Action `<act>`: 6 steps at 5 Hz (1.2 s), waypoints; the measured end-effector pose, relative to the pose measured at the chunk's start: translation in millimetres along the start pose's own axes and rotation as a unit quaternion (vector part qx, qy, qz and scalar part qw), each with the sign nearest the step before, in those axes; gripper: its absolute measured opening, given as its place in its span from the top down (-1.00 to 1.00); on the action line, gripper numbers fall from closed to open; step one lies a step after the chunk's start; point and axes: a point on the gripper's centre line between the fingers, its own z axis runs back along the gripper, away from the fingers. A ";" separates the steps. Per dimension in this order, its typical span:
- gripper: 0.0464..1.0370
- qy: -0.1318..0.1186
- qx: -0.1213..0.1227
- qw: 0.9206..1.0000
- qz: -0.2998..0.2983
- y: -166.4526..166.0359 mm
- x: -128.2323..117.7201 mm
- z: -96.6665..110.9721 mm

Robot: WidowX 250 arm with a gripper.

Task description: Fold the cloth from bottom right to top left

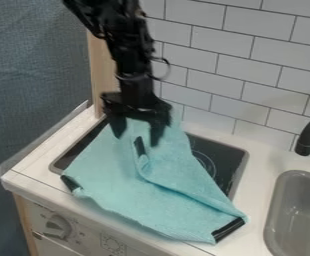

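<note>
The black gripper (137, 137) hangs over the upper part of the light teal cloth (127, 177), its two fingers spread apart, so it stands open. Cloth shows between and below the fingers. The cloth lies across the stove and the counter's front edge, with a fold running from near the gripper down to the lower right. One dark-tipped corner (139, 146) rests on top of the cloth just below the gripper. Other dark corners lie at the left front and at the lower right. The cloth's far edge is partly hidden behind the gripper.
Under the cloth is the dark stove top (218, 156), set in the white counter (259, 162). A grey sink (304, 202) with a black faucet (309, 135) is at the right. A tiled wall (251, 75) stands behind, and a knob (56, 226) is on the front panel.
</note>
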 end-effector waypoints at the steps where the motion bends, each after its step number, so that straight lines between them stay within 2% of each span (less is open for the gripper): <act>1: -0.92 -0.006 -0.001 0.999 -0.050 -29.7 -7.0 3.8; 2: -0.92 -0.008 -0.007 0.994 -0.108 -62.8 -16.6 3.0; 4: -0.92 0.001 -0.011 0.983 -0.183 -112.6 -32.4 -6.1; 5: -0.92 0.018 -0.003 0.979 -0.201 -121.7 -41.3 -19.7; 6: -0.92 0.025 0.003 0.976 -0.216 -128.7 -45.0 -30.1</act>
